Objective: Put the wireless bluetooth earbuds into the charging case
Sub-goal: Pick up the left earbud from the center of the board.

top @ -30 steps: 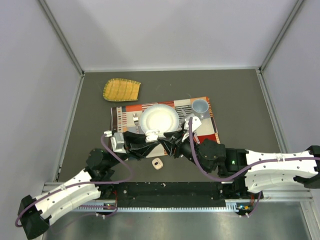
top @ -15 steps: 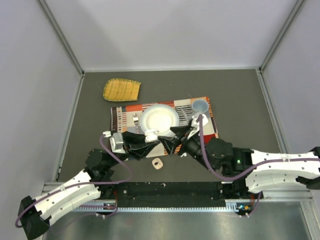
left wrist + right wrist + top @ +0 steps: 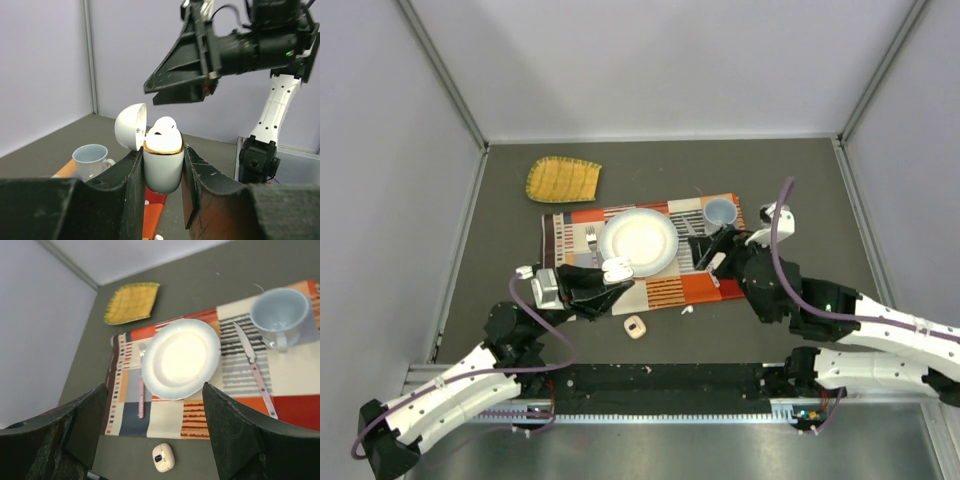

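Shows two robot arms over a dark worktop (image 3: 800,190).

Holds, in the left jaws pressed narrow against its sides, a white charging case (image 3: 162,167) with a gold rim, upright, lid (image 3: 129,126) swung back. Inside the case, one white earbud (image 3: 164,126), rounded top poking above the rim. From above, case over the near part of a patterned placemat (image 3: 655,292), at the near rim of a white plate (image 3: 638,242).

Shows the right jaws spread wide with nothing between them, over the mat's right side near a knife (image 3: 255,367) and a pale blue cup (image 3: 721,212).

On the worktop just off the mat's near edge, a tiny white bit (image 3: 686,310), too small to identify. Near it, a small cream oval object (image 3: 635,327). Left of the plate, a fork (image 3: 591,240). Well apart at the far left, a yellow woven mat (image 3: 563,179).
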Controlling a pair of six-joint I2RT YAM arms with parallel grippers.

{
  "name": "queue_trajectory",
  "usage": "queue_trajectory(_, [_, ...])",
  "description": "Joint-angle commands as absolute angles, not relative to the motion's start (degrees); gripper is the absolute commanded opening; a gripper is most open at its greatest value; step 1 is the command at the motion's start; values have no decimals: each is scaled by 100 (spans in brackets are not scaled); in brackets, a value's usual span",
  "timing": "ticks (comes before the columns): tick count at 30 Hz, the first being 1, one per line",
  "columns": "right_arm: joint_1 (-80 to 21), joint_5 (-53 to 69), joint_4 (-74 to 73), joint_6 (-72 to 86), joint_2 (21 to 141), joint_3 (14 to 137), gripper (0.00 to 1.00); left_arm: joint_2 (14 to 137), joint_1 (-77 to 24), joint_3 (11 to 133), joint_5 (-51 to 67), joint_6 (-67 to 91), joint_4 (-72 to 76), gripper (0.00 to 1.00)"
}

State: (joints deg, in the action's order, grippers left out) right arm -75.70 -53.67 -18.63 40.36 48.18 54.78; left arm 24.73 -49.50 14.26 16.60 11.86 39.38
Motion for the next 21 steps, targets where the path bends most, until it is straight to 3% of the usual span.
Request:
queue_trajectory(1, [-6314, -3645, -3129, 5948, 4799, 5195, 75, 2356, -4948, 1617, 1670, 1134, 4156, 0])
queue_trajectory(12, [-6144, -2883, -4131, 7513, 6055, 4852, 76, 2109, -4939, 1538, 1538, 1160, 4087, 0])
queue_trajectory(21, [-6083, -2541, -4535, 9779, 6565, 4545, 68, 1934, -4948, 1468, 1398, 1204, 3911, 0])
